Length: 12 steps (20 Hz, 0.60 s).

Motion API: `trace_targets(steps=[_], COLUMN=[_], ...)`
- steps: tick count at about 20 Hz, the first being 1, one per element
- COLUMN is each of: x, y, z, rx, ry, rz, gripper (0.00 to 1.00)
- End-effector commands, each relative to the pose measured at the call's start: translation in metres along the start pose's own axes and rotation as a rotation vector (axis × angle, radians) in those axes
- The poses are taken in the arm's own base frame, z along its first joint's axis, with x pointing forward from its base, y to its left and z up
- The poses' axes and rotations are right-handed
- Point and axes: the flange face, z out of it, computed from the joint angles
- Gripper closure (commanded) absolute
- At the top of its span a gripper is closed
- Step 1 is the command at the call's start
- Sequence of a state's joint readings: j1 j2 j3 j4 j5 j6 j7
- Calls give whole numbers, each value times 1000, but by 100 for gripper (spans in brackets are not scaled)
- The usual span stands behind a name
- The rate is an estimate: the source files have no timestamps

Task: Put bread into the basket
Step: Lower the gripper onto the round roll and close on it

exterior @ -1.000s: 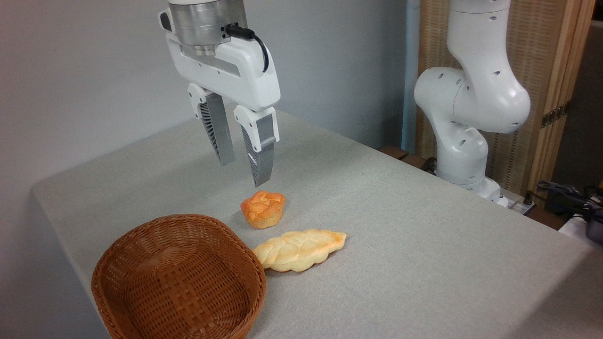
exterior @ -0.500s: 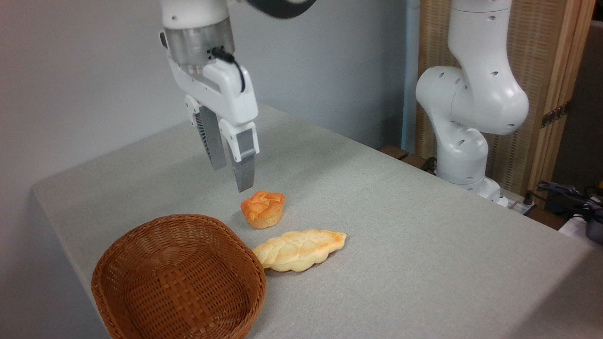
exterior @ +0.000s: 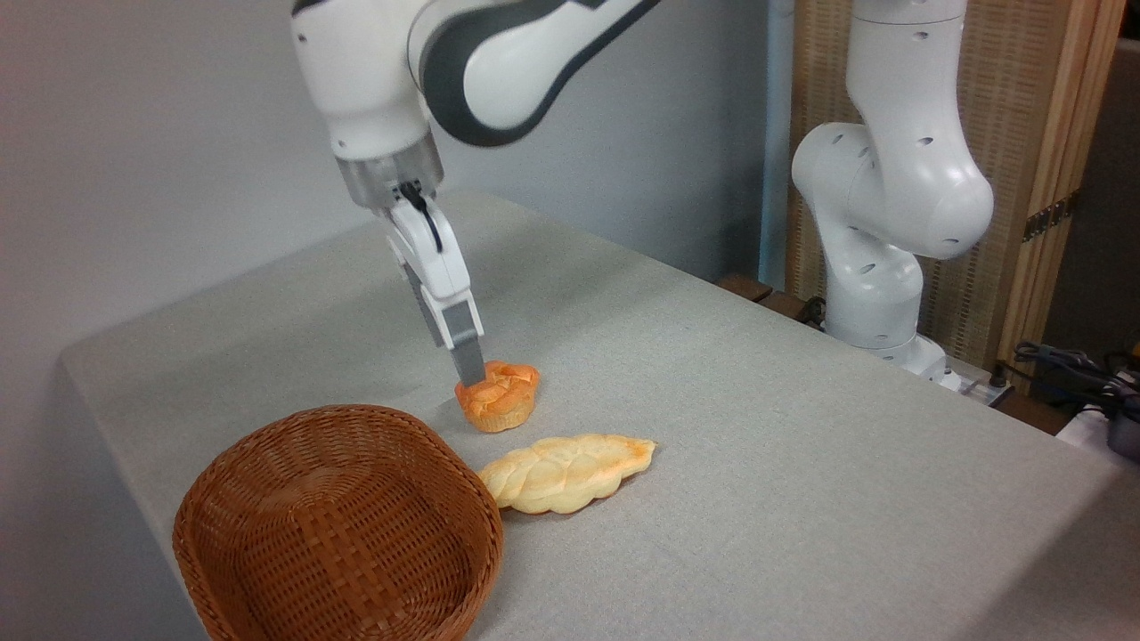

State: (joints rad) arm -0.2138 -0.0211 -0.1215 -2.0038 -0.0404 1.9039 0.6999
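Lower than a second ago and turned edge-on, the gripper [exterior: 470, 372] now has its fingertips at the left top of the bread [exterior: 499, 396], finger gap unreadable from this side, while the bread sits on the table [exterior: 757, 427] beside the basket [exterior: 334, 525].

There were two pieces of bread on the table [exterior: 802, 499]: one small round bun [exterior: 499, 395] and one long braided loaf [exterior: 565, 473]. There was one wicker basket [exterior: 338, 525]. One robot arm [exterior: 891, 196] stood at the far edge, and it carried one gripper [exterior: 469, 372]. Of the gripper only one finger [exterior: 460, 338] was seen clearly; the second was probably hidden behind it. At the right edge lay some dark cables [exterior: 1078, 369], but their number could not be counted.
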Motion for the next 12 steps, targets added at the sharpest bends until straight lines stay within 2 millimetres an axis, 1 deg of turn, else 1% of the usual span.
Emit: trace_targets(steps=[1,7,10,12], x=[-5,-9,-7,-7], y=[7,10,16,19], z=[23,36,48,59], rx=[5,37,29,29], ry=[-16,-72,-83,-83], rz=[24,59,72,76], gripper=[0,0,2,26])
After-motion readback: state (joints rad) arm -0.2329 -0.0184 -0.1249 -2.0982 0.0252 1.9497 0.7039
